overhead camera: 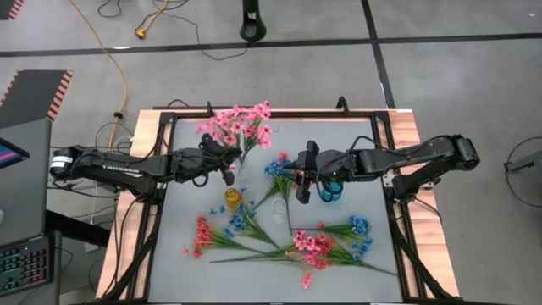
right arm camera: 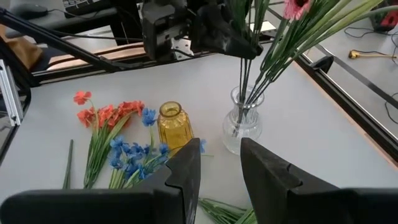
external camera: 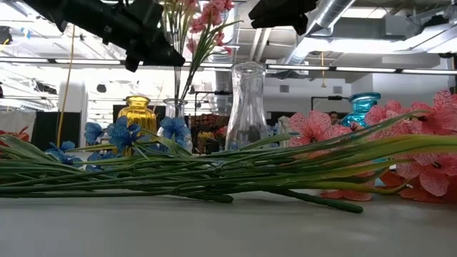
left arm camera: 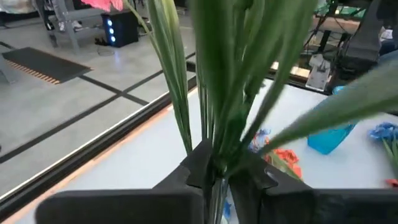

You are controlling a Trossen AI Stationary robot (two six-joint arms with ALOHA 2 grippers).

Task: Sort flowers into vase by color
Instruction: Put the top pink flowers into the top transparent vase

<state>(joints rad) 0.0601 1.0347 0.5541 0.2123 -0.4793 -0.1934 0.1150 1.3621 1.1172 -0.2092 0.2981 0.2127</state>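
— What lies nearest on the table (overhead camera: pixel 182 212)?
— Loose sprays on their sides: coral flowers (overhead camera: pixel 201 235) to the left, a pink spray (overhead camera: pixel 309 246) in the middle, blue flowers (overhead camera: pixel 360 227) to the right, their green stems crossing.

— And behind them?
— Three vases standing upright: a yellow vase (overhead camera: pixel 232 197), a tall clear vase (external camera: pixel 248 103) and a blue vase (overhead camera: pixel 326 193). None of the three holds a flower.

— Where are the right jaws?
— Above the table just beside the blue vase. They stand apart with nothing between them.

— And the left jaws?
— Farther back, over a small vase (right arm camera: pixel 242 127). They are closed around the green stems of the pink flowers (overhead camera: pixel 241 125).

— Are those in the vase?
— Yes, the stem ends sit inside the small vase, and the blossoms fan out toward the table's far edge
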